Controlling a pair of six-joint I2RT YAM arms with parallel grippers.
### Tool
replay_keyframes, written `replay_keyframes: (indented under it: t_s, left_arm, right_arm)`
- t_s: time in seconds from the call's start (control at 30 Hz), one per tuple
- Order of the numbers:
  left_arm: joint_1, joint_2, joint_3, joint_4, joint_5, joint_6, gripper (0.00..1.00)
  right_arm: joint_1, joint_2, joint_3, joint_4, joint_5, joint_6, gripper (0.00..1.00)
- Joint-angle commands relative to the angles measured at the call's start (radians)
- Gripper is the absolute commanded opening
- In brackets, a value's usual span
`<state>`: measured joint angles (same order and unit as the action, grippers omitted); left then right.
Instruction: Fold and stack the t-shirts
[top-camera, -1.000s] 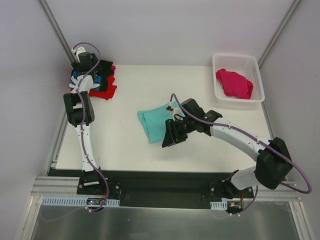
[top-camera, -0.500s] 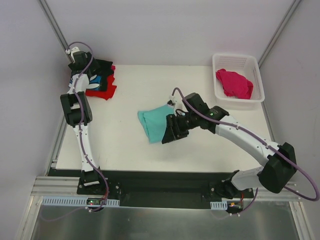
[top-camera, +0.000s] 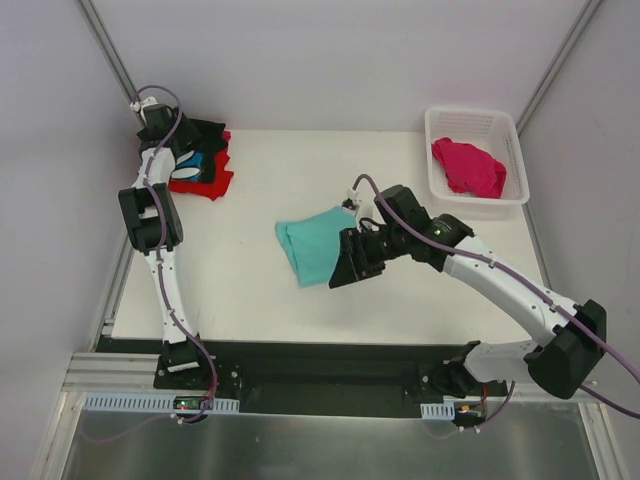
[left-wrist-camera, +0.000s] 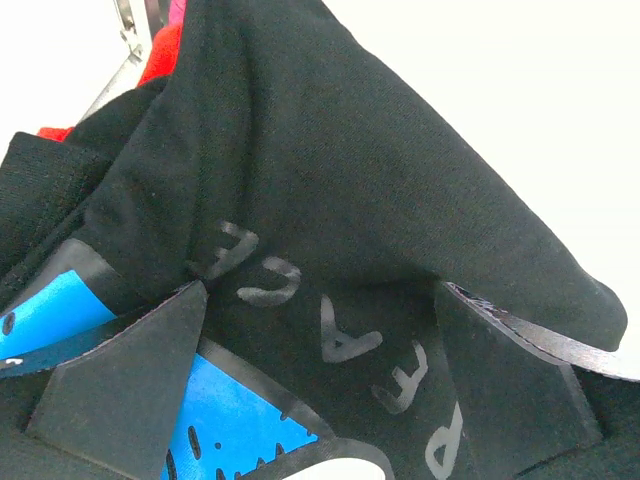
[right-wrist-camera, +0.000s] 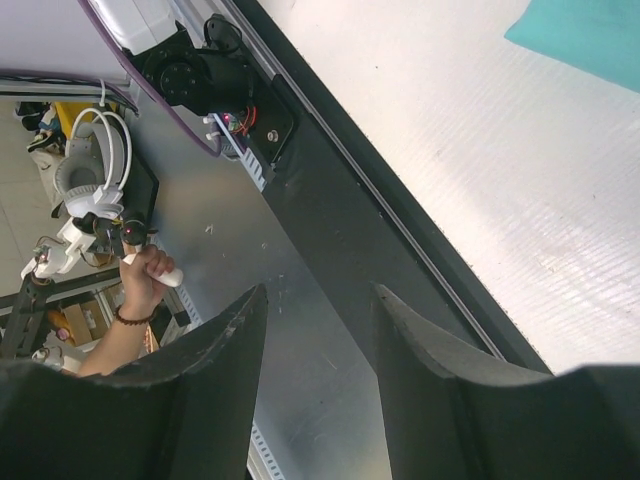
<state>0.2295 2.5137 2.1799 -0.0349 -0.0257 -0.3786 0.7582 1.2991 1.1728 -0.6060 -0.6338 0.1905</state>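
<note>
Tabletop (top-camera: 250, 290) white, walls (top-camera: 330, 60) pale grey; left gripper (left-wrist-camera: 320, 320) and right gripper (right-wrist-camera: 320, 305) both apart.

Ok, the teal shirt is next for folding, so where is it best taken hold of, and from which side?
Probably at its right edge, coming down from above on the right side. The teal shirt lies flat on the table, so only an edge or corner gives cloth to pinch, and the right hand hovers at that edge, empty.

On the bench (top-camera: 250, 290), a pile of t-shirts (top-camera: 205, 165) lies far left, a single t-shirt (top-camera: 310, 245) mid-bench, another t-shirt (top-camera: 468, 165) inside the basket (top-camera: 505, 125) far right.
</note>
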Motion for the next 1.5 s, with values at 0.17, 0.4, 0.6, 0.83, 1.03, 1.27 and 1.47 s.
replay_keyframes:
  t_s: [0.17, 0.4, 0.6, 0.83, 1.03, 1.27, 1.47]
  left_arm:
    - [0.047, 0.019, 0.014, -0.212, 0.199, -0.199, 0.99]
    - [0.050, 0.007, -0.015, -0.229, 0.290, -0.275, 0.99]
    - [0.045, -0.030, 0.004, -0.223, 0.402, -0.306, 0.99]
    - [0.045, -0.131, -0.003, -0.201, 0.389, -0.298, 0.99]
    - [0.051, -0.087, 0.001, -0.226, 0.454, -0.411, 0.99]
    - [0.050, -0.112, -0.096, -0.235, 0.435, -0.427, 0.99]
    - [0.051, -0.136, -0.136, -0.318, 0.379, -0.416, 0.99]
  right_arm:
    - [0.004, -0.084, 0.044, -0.051, 0.022, 0.003, 0.49]
    - [0.004, -0.110, 0.030, -0.052, 0.031, 0.001, 0.50]
    - [0.004, -0.103, 0.008, -0.038, 0.026, 0.003, 0.50]
    - [0.010, -0.080, -0.001, -0.006, 0.019, 0.012, 0.50]
    - [0.012, -0.070, 0.001, 0.003, 0.016, 0.020, 0.51]
    - [0.016, -0.092, -0.001, -0.008, 0.020, 0.023, 0.51]
    - [0.016, -0.107, 0.004, -0.008, 0.020, 0.030, 0.51]
